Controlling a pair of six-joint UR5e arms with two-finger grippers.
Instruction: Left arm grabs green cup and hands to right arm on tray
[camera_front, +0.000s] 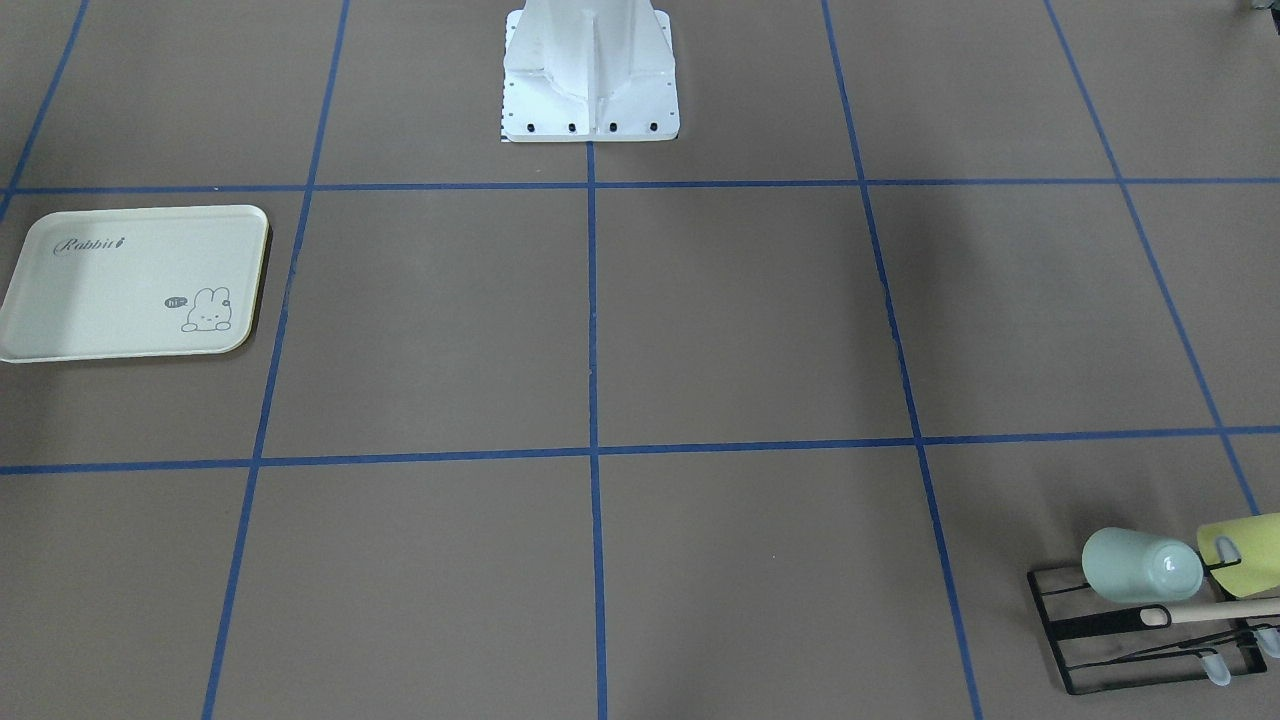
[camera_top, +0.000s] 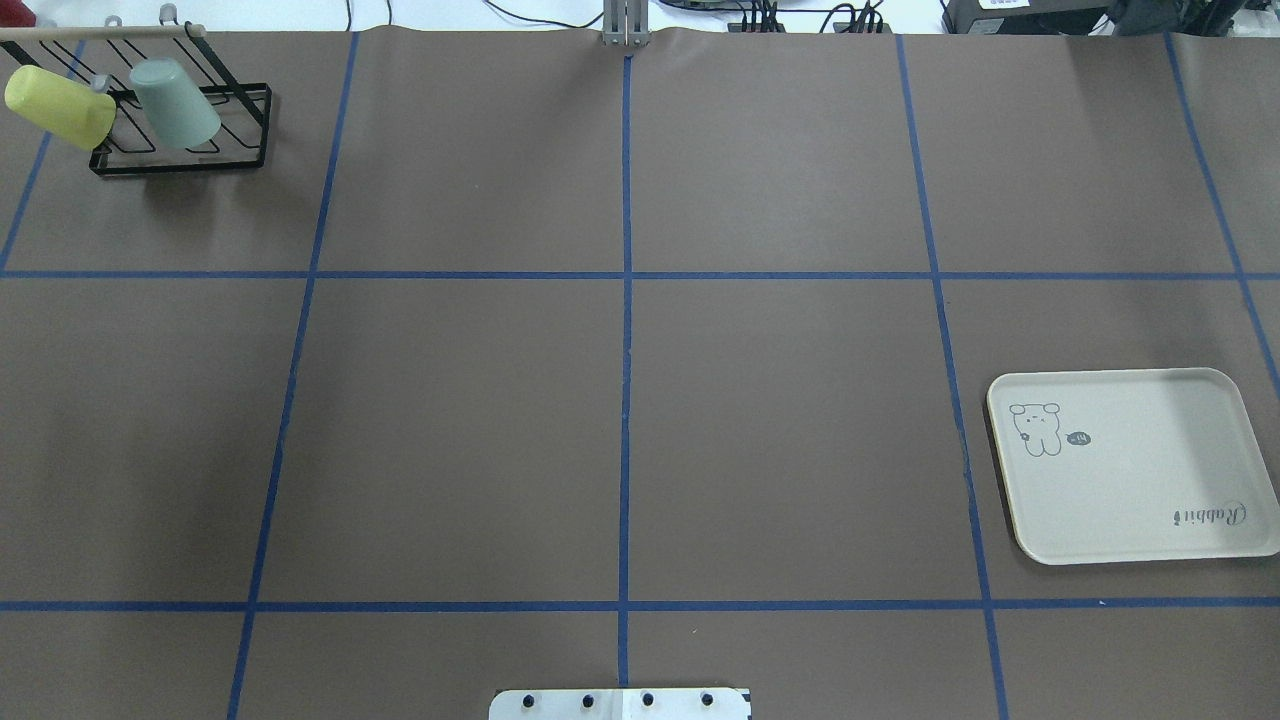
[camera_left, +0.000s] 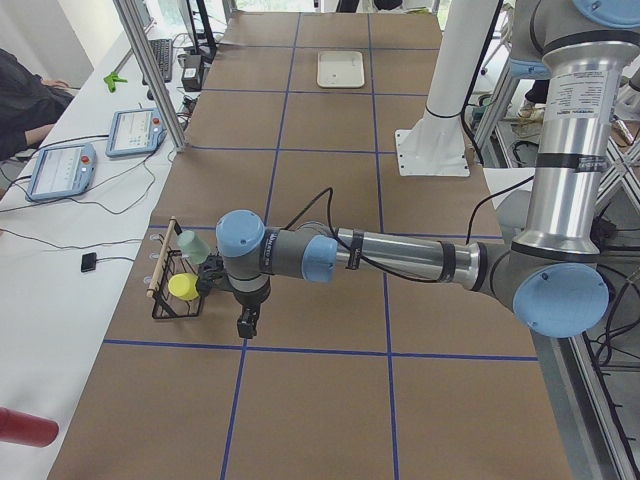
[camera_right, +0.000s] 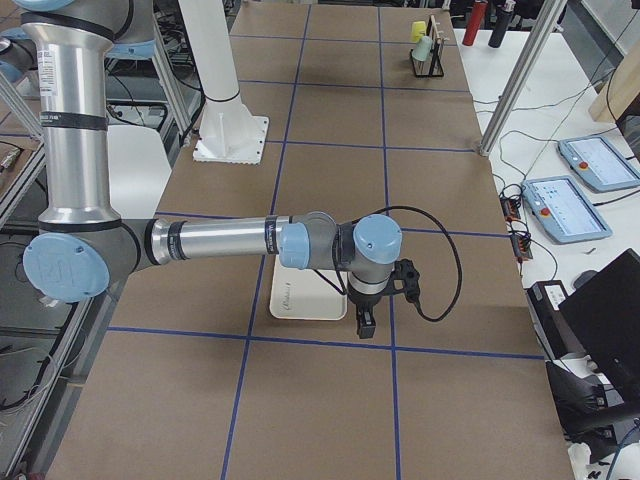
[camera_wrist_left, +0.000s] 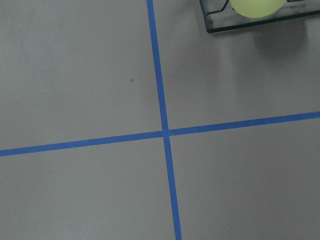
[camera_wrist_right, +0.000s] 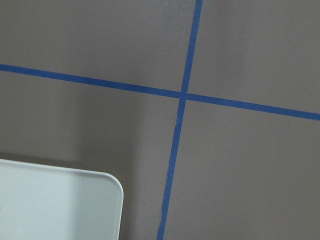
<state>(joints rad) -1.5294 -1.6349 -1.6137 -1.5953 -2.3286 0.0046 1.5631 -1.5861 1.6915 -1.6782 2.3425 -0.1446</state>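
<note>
The pale mint-green cup (camera_front: 1140, 565) hangs tilted on a black wire rack (camera_front: 1100, 632) at the table's far left corner, also in the overhead view (camera_top: 175, 102). The left arm (camera_left: 400, 258) reaches out high; its gripper (camera_left: 245, 322) hangs just beside the rack, apart from the cup (camera_left: 192, 245). I cannot tell if it is open or shut. The cream tray (camera_top: 1130, 465) lies empty on the right side. The right arm (camera_right: 220, 240) holds its gripper (camera_right: 365, 322) above the tray's outer edge (camera_right: 300, 297); I cannot tell its state.
A yellow-green cup (camera_top: 60, 105) hangs on the same rack beside the mint one and shows in the left wrist view (camera_wrist_left: 255, 6). A wooden bar (camera_top: 100, 32) tops the rack. The white robot base (camera_front: 590, 75) stands mid-table. Tablets (camera_left: 60, 170) lie past the table's edge.
</note>
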